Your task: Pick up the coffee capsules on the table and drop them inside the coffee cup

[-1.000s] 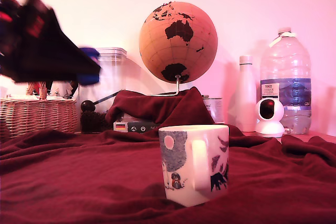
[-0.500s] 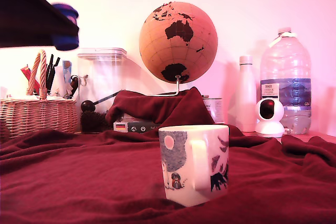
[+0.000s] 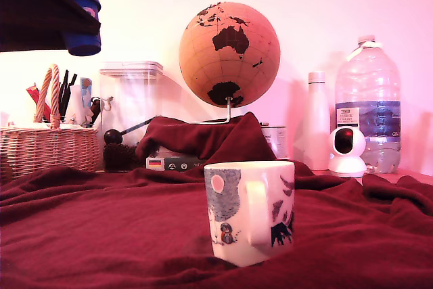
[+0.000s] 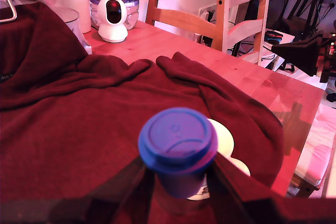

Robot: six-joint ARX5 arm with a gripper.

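In the exterior view my gripper (image 3: 82, 32) hangs high at the upper left, shut on the dark-blue coffee capsule (image 3: 82, 21). It is well above and to the left of the coffee cup (image 3: 250, 211). That cup is a white printed mug standing upright on the red cloth, its handle facing the camera. The wrist view looks down on the capsule's wider rim (image 4: 177, 142), with the dark fingers (image 4: 131, 192) closed on its sides. Part of the mug's white rim (image 4: 224, 137) shows just behind the capsule, lower down on the cloth.
A dark red cloth (image 3: 101, 228) covers the table. At the back stand a wicker basket (image 3: 47, 150), a clear plastic container (image 3: 132, 99), a globe (image 3: 230, 52), a metal tin (image 3: 274, 139), a white bottle (image 3: 316, 120), a small white camera (image 3: 347, 150) and a water bottle (image 3: 369, 106). A wooden chair (image 4: 210, 9) stands past the table edge.
The gripper has lifted the capsule from about basket-top height up to the top left of the exterior view, then barely moved. The mug has stayed put.
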